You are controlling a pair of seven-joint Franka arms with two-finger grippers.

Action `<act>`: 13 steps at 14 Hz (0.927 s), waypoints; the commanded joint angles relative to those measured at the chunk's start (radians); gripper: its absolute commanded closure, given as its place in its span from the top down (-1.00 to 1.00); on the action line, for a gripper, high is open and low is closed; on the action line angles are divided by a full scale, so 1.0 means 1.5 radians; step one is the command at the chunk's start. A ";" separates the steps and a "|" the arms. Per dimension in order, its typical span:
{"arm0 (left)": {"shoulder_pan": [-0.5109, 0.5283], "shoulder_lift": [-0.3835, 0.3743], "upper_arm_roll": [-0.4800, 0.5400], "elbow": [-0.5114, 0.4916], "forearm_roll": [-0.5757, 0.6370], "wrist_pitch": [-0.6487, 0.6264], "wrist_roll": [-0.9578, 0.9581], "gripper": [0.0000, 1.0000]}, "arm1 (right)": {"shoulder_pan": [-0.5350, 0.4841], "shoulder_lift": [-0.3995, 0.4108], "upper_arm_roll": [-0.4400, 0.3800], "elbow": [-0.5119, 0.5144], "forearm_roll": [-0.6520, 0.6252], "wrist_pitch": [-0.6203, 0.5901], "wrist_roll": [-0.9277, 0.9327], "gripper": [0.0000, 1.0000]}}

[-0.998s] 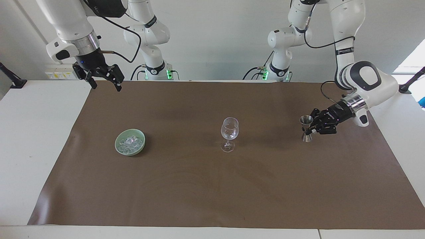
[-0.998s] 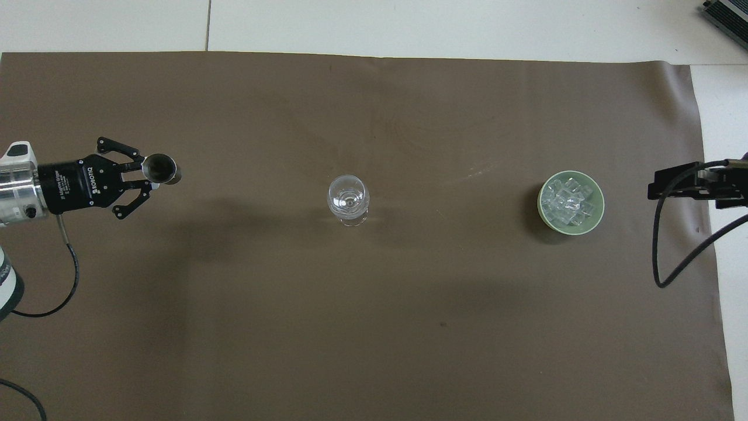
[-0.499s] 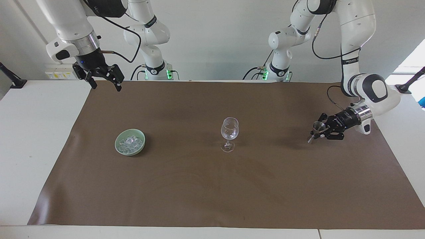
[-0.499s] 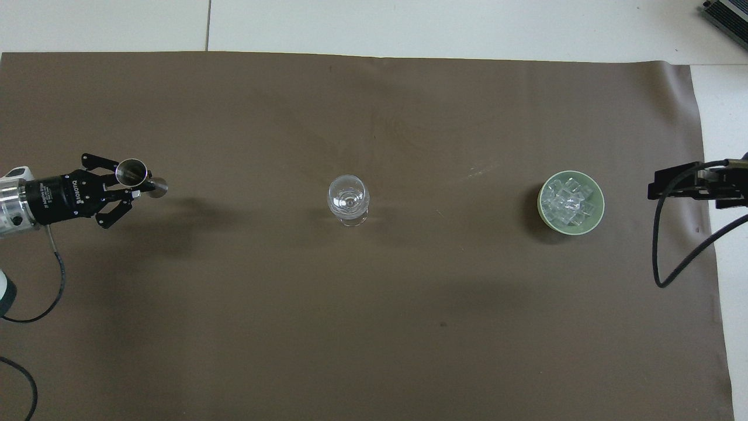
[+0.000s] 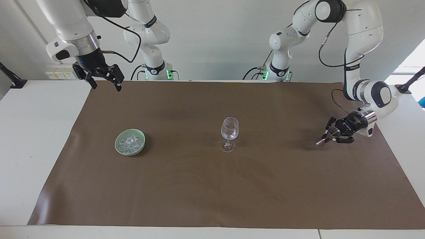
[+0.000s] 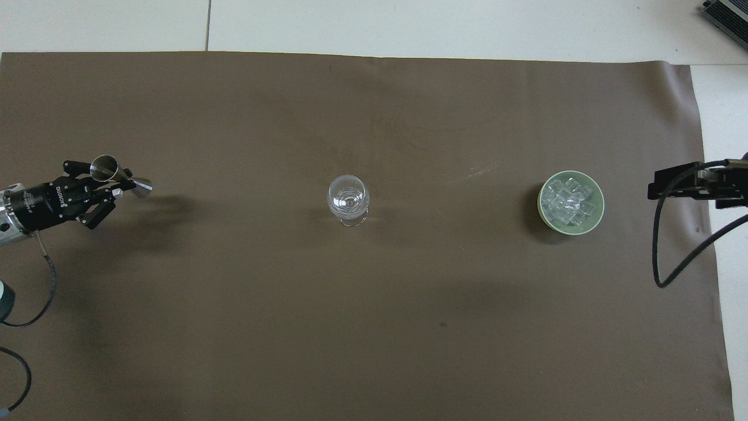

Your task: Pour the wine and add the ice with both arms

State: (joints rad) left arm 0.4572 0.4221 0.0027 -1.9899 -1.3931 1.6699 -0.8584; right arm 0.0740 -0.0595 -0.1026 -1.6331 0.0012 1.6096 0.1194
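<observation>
A clear stemmed wine glass point(image 5: 229, 132) point(image 6: 348, 199) stands upright at the mat's middle. The ice point(image 5: 130, 142) point(image 6: 570, 202) lies heaped in a pale green bowl point(image 5: 116, 143) point(image 6: 541, 203) toward the right arm's end. My left gripper point(image 5: 329, 134) point(image 6: 118, 182) hangs low over the mat's left-arm end, shut on a metal jigger point(image 5: 321, 141) point(image 6: 140, 186) at its waist; the jigger is tipped partway over. My right gripper point(image 5: 107, 88) point(image 6: 678, 186) waits open and raised over the mat's edge at the right arm's end. Wine is out of view.
A brown mat point(image 5: 212, 199) point(image 6: 374, 327) covers most of the white table point(image 5: 40, 132). Black cables point(image 6: 672, 257) hang from both arms. The mat between glass and bowl, and between glass and jigger, is bare.
My left gripper has carried the jigger away from the glass toward the left arm's end of the mat, and tipped it partway from upright. The right arm has not moved.
</observation>
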 commanded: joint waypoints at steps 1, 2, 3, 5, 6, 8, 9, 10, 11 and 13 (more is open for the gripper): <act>0.016 0.048 -0.006 0.047 -0.019 -0.035 -0.013 -1.00 | -0.005 -0.016 0.002 -0.017 0.018 -0.001 -0.014 1.00; 0.018 0.058 -0.005 0.057 -0.018 -0.047 -0.012 -1.00 | -0.005 -0.016 0.002 -0.017 0.018 -0.001 -0.014 1.00; 0.019 0.070 -0.005 0.079 -0.009 -0.058 -0.012 -1.00 | -0.005 -0.016 0.002 -0.017 0.018 -0.001 -0.014 1.00; 0.021 0.084 -0.005 0.081 -0.006 -0.066 -0.010 -1.00 | -0.005 -0.016 0.002 -0.017 0.018 -0.001 -0.014 1.00; 0.021 0.093 -0.005 0.083 -0.001 -0.070 -0.009 -1.00 | -0.005 -0.016 0.002 -0.017 0.018 -0.001 -0.014 1.00; 0.016 0.107 -0.005 0.105 0.032 -0.075 -0.009 -1.00 | -0.005 -0.017 0.002 -0.017 0.018 -0.001 -0.014 1.00; 0.015 0.108 -0.005 0.107 0.035 -0.075 -0.009 -1.00 | -0.005 -0.016 0.002 -0.017 0.018 -0.001 -0.014 1.00; 0.014 0.108 -0.005 0.107 0.039 -0.075 -0.009 -1.00 | -0.005 -0.016 0.002 -0.017 0.018 -0.001 -0.014 1.00; 0.013 0.109 -0.005 0.110 0.041 -0.073 -0.009 -1.00 | -0.005 -0.016 0.002 -0.017 0.018 -0.001 -0.014 1.00; 0.011 0.111 -0.005 0.110 0.048 -0.071 -0.009 -1.00 | -0.005 -0.016 0.002 -0.017 0.018 -0.001 -0.014 1.00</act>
State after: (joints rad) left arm 0.4760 0.5673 -0.0071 -1.8575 -1.3388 1.5890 -0.8584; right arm 0.0740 -0.0595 -0.1026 -1.6331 0.0012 1.6096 0.1194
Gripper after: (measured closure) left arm 0.797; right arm 0.000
